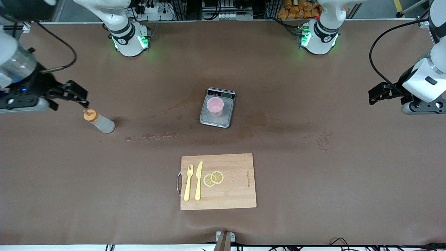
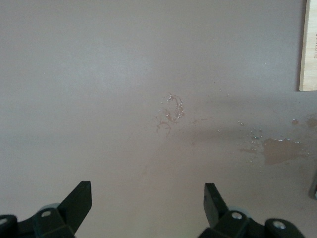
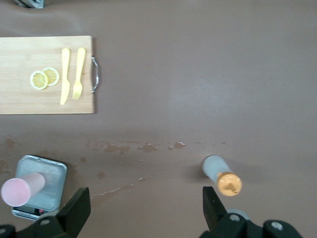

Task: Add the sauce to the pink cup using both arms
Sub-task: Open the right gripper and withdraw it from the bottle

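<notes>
Front camera high, facing robots; wrist cameras look down (sharing cutting board (image 1: 218,181)).

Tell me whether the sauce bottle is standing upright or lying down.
Upright. The sauce bottle stands on its base on the table, orange cap on top; the right wrist view looks down on that cap.

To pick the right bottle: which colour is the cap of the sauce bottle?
Orange, on the sauce bottle; clearest in the right wrist view.
</notes>
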Robot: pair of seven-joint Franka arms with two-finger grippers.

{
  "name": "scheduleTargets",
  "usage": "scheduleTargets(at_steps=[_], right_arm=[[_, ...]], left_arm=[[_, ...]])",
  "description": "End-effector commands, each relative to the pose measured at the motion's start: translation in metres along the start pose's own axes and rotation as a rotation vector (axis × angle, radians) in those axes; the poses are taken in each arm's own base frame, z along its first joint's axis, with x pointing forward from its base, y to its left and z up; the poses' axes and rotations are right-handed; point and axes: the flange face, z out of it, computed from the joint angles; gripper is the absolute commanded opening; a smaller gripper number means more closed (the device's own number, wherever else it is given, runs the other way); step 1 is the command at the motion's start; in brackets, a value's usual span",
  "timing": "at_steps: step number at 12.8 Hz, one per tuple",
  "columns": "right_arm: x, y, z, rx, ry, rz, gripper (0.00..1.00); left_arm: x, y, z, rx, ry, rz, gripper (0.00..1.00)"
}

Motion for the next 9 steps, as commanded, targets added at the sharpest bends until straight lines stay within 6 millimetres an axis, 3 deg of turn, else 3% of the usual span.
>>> scheduleTargets(at_steps=[1,4,9], right_arm=[[0.003,0.007,-0.004,-0.022,0.003,0.017,1.00],[0.004,0.009,-0.004,-0.110,0.011,-0.134,1.00],[0.006,0.018,-0.007,-0.110,0.016,-0.129,1.00]], left_arm=[[-0.008,-0.001,-0.007,-0.012,0.001,0.014,1.00],[-0.008,-0.001,-0.007,-0.012,0.001,0.014,1.00],[-0.008,0.000,-0.006,-0.012,0.000,0.016,1.00]])
